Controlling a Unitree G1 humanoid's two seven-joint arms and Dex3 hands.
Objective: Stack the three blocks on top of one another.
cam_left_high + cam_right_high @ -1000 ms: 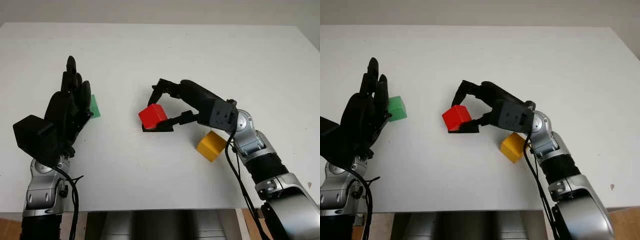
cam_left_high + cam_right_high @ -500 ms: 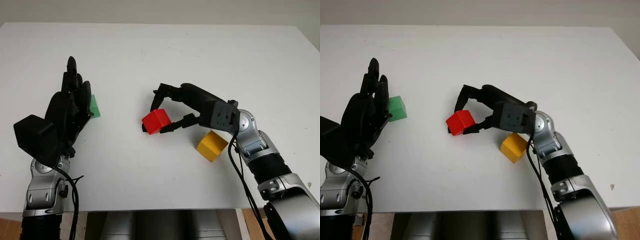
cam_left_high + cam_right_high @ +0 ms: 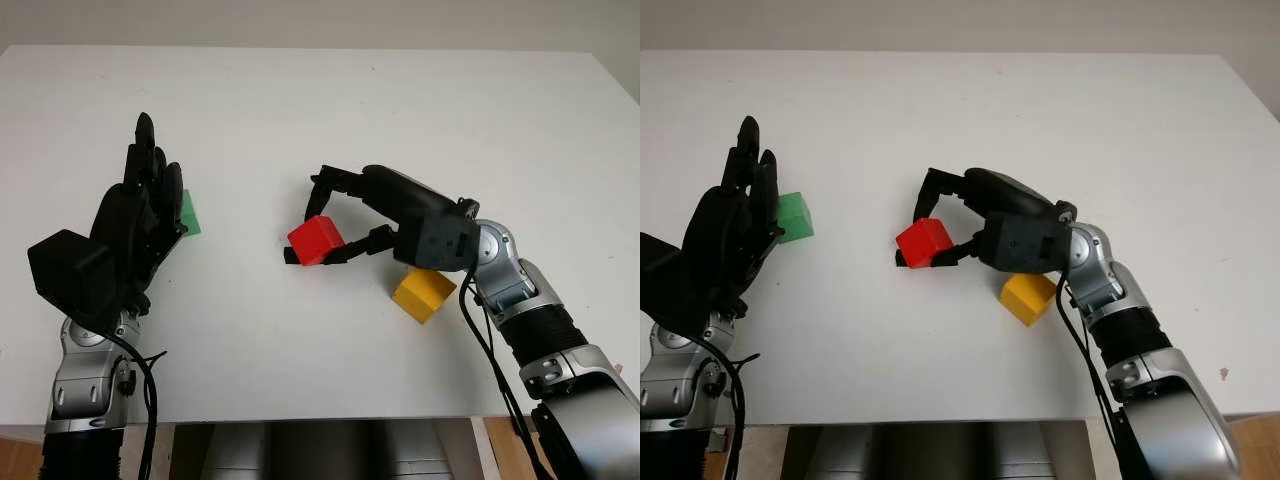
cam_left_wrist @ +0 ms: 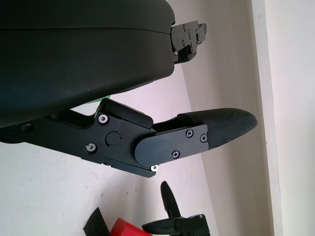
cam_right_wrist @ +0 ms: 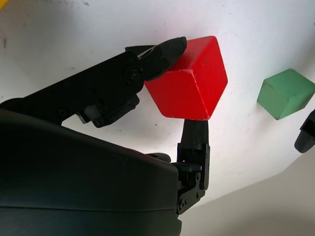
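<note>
— Three blocks on the white surface (image 3: 420,110); where are the hands?
— Left hand (image 3: 140,215) is open, raised at the left, partly covering the green block (image 3: 793,216). Right hand (image 3: 318,222) pinches the red block (image 3: 317,240) mid-surface, tilted.
— And the yellow block (image 3: 423,292)?
— Just beside the right wrist, untouched.

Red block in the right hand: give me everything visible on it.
The red cube-shaped block looks like smooth, matte painted wood or plastic, with clean edges and no markings. The right hand pinches it between black fingers on opposite faces. It sits tilted, one corner down, apparently lifted off the white table. It lies mid-table, between the green block and the yellow block, touching neither.
</note>
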